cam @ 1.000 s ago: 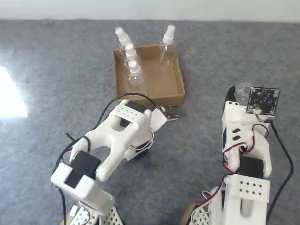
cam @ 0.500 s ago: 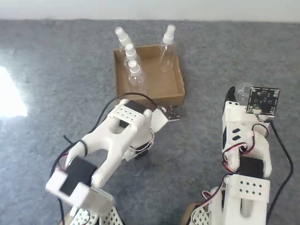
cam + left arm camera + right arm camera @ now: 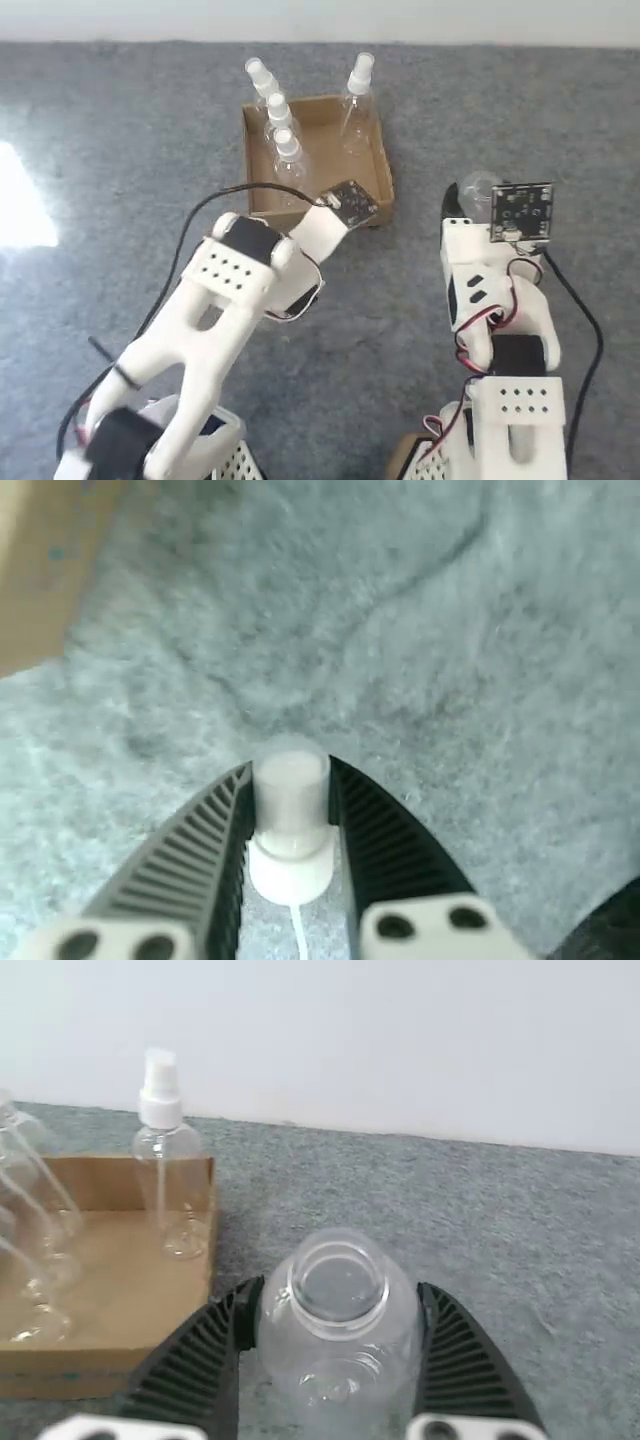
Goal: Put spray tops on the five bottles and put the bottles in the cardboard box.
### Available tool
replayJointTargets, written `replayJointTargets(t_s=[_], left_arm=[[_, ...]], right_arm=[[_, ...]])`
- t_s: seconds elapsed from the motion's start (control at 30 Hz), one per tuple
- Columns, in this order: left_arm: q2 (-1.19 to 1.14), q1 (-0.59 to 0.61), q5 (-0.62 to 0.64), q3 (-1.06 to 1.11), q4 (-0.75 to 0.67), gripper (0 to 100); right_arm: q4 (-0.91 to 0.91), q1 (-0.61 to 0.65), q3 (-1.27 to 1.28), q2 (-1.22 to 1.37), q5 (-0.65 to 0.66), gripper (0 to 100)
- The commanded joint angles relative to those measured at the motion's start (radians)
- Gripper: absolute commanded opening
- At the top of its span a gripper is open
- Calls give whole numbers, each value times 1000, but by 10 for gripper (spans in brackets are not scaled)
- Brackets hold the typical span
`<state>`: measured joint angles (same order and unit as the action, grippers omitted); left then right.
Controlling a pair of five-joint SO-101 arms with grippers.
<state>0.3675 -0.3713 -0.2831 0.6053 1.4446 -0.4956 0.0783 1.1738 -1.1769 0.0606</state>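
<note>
My left gripper (image 3: 290, 792) is shut on a white spray top (image 3: 289, 780), held above the grey carpet just off the box's corner. In the high view this left gripper (image 3: 347, 206) sits at the front edge of the cardboard box (image 3: 369, 195). My right gripper (image 3: 340, 1302) is shut on a clear open-necked bottle (image 3: 338, 1290) with no top on it, held upright to the right of the box (image 3: 110, 1290). From above, that bottle (image 3: 478, 187) shows beside the right wrist camera. Several capped bottles (image 3: 288, 152) stand in the box.
One capped bottle (image 3: 165, 1155) stands at the box's far right corner, another (image 3: 258, 75) at its far left edge. Grey carpet (image 3: 500, 100) lies open to the right of the box and between the arms. A white wall (image 3: 400, 1040) runs behind.
The left arm has risen, bringing the spray top up to the box's front edge. The right arm with its bottle has shifted a little left.
</note>
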Motion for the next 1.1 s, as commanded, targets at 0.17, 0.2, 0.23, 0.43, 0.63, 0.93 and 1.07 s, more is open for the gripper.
replayJointTargets(t_s=[0.17,0.2,0.23,0.43,0.63,0.93,1.07], left_arm=[[175,141,140,-117,-98,13],[181,143,150,-119,-107,13],[189,146,164,-119,-114,13],[270,147,264,-119,-157,13],[405,158,330,-119,-169,13],[505,313,407,-84,-204,13],[560,324,425,-2,-252,13]], right_arm=[[-7,136,-17,-1,21,107],[-7,154,-17,1,21,107],[-7,173,-11,1,20,107],[28,269,40,-2,25,107],[25,297,52,-2,26,107],[18,392,81,7,28,107],[-16,430,81,8,28,107]])
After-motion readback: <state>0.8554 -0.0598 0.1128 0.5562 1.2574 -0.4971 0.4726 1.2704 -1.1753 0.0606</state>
